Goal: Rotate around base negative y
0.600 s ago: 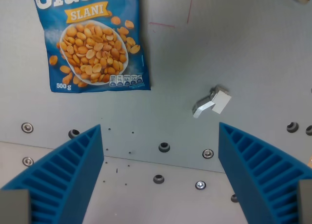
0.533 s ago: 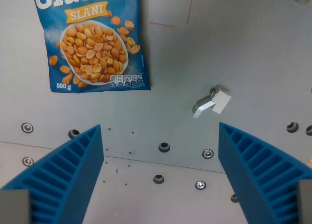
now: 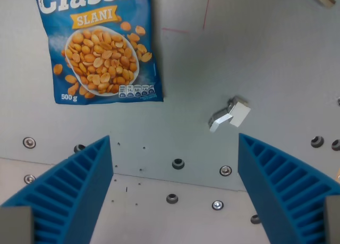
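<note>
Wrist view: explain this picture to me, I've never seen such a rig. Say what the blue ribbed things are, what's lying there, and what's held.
The camera sits on the robot arm's wrist and looks down past its gripper. The two blue ribbed fingers at the bottom corners are its grasping parts; they stand wide apart and hold nothing. Below lies a grey metal table with screws and holes. On it, at the wrist view's upper left, lies a blue bag of salted peanuts. Right of centre lies a small white and metal part, untouched.

I see a blue peanut bag [image 3: 98,44] lying flat on the grey table [image 3: 265,58] at the wrist view's upper left. A small white-and-metal bracket [image 3: 229,115] lies well apart, toward the right. Bolts [image 3: 178,163] dot the plate below.
</note>
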### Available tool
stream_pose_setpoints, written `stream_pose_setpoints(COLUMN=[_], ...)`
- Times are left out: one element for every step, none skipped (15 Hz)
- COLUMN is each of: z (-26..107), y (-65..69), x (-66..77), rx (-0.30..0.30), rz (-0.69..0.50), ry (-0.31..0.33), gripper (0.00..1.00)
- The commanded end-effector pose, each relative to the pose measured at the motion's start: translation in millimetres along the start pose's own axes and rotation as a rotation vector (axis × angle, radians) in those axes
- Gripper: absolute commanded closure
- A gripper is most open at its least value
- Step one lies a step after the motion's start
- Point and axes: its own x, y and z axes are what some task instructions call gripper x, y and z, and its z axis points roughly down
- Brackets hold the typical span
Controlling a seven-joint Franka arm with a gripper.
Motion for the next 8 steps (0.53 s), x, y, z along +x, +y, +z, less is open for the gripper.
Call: stream_pose_setpoints(z=[-1.5, -1.5, -1.5, -1.5, -1.5, -1.5, -1.5, -1.5], y=[-0.8, -0.8, -0.8, -0.8, -0.8, -0.8, -0.8, -0.8], x=[-3.2, -3.2, -3.2, -3.2, -3.2, -3.2, -3.2, -3.2], rx=[-0.024, -0.027, -0.029, -0.032, -0.035, -0.037, -0.04, -0.043], rz=[0.0, 0.0, 0.0, 0.0, 0.0, 0.0, 0.0, 0.0], ry=[0.122, 0.135, 0.148, 0.161, 0.174, 0.187, 0.2, 0.213], gripper=[0.0, 0.0, 0.0, 0.0, 0.0, 0.0, 0.0, 0.0])
